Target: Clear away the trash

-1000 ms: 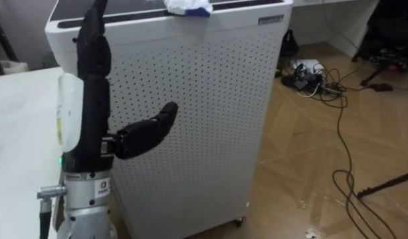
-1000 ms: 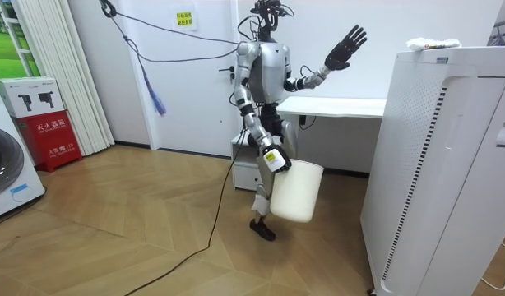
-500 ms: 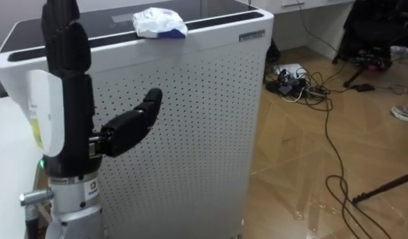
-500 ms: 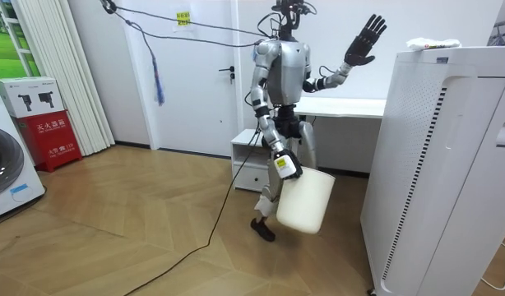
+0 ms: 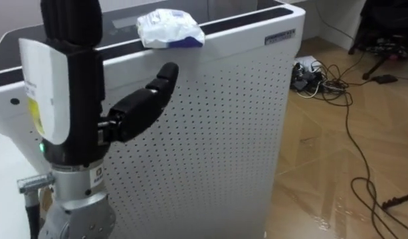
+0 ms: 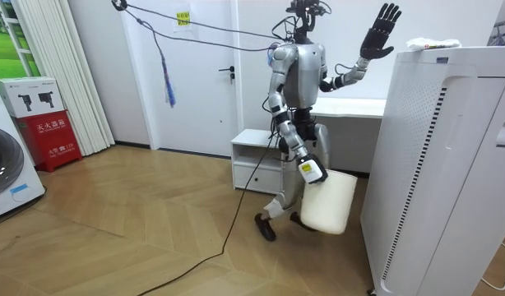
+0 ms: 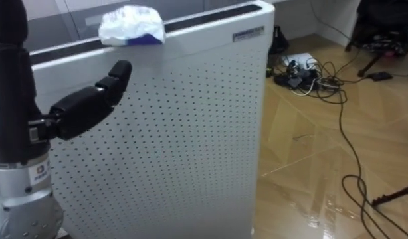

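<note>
Our left hand (image 5: 81,86), fingers straight and apart, is hovering beside the white cabinet (image 5: 210,133), near the crumpled wrapper (image 5: 169,30) on its top.

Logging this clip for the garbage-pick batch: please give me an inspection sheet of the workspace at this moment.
Surface: white unit, tall with a perforated front; its top carries the wrapper.
Job's things: wrapper, crumpled, white and blue, at the top's front edge; bin, white, hanging low beside the robot's leg.
Clutter: nothing seen.
Hands: left hand raised with fingers straight, holding nothing, short of the wrapper; right hand low, carrying the bin.
Cables: cables tangled on the floor beyond the unit.
Surroundings: wood floor; desk by the robot; washer and red box at the room view's left.
</note>
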Controlling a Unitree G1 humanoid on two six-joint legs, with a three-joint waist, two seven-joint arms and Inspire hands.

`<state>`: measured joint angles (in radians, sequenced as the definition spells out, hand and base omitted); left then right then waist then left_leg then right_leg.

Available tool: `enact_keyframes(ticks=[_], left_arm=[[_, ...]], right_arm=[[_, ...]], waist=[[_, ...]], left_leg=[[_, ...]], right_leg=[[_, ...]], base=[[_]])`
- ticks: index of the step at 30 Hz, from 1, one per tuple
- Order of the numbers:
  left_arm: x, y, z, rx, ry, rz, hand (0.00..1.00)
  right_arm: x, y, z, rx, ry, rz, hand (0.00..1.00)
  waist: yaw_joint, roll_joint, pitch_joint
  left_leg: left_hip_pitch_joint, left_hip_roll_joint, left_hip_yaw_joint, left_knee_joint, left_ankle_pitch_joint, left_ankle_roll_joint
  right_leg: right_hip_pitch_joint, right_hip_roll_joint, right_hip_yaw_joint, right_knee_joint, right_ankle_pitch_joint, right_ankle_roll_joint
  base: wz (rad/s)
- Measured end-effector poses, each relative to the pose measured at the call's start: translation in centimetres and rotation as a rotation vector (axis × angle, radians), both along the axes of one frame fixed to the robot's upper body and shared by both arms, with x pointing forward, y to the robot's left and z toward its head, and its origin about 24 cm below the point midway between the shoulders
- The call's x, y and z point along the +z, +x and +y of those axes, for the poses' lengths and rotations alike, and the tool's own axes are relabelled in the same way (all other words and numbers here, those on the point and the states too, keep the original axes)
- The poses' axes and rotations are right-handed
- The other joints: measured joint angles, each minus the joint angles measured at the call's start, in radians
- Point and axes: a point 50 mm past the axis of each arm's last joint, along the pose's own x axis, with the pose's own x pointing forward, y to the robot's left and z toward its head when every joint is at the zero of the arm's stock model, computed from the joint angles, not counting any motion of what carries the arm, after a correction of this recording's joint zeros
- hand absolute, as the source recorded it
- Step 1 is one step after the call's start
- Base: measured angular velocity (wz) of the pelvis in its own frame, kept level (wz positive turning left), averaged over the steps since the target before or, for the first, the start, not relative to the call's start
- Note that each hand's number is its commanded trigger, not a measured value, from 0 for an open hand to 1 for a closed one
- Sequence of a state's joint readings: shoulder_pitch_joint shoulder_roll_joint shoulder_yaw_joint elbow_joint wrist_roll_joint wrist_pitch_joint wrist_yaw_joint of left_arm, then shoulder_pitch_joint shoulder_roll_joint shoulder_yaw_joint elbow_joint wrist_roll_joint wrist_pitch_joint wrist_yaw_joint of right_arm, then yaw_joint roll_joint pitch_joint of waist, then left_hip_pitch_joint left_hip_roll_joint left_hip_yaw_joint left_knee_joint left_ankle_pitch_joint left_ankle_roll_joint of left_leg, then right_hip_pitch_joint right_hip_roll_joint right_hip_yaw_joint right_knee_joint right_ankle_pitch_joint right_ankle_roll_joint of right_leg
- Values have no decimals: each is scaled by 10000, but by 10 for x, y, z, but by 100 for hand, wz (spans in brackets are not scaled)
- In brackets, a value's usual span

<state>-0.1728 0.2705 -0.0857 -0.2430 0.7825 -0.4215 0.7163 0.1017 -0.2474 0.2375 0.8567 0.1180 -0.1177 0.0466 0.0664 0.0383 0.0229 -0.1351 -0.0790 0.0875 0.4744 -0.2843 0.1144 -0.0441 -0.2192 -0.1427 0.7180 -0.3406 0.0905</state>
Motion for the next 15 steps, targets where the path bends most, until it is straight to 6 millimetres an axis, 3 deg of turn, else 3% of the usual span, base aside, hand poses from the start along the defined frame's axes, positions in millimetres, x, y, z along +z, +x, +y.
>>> enact_keyframes(ticks=[2,3,4,6,15], left_arm=[[-1,1,0,197,153,39,0],[-1,1,0,270,297,31,0],[-2,1,0,255,447,74,0],[-2,1,1,262,552,60,0],[-3,1,0,490,1432,204,0]], right_arm=[[2,5,2,273,-95,-148,100],[3,6,3,358,-132,-187,100],[3,5,2,458,-234,-153,100],[3,5,2,520,-292,-119,100],[2,4,-1,1147,-399,132,100]], waist=[[4,46,40],[-78,8,47],[-219,22,43],[-221,84,-38],[-18,28,-110]], left_leg=[[-12,33,-264,-93,0,0],[-14,-8,-368,-85,-8,-14],[43,-31,-461,-133,-39,-47],[126,22,-509,-356,-24,-97],[627,208,-697,-890,35,-189]], right_leg=[[-490,201,80,-956,-135,-80],[-701,261,64,-1897,229,-106],[-750,351,-27,-2203,550,82],[-456,490,-105,-2612,648,47],[551,858,-225,-4169,1055,34]], base=[[-14],[21],[26],[10],[3]])
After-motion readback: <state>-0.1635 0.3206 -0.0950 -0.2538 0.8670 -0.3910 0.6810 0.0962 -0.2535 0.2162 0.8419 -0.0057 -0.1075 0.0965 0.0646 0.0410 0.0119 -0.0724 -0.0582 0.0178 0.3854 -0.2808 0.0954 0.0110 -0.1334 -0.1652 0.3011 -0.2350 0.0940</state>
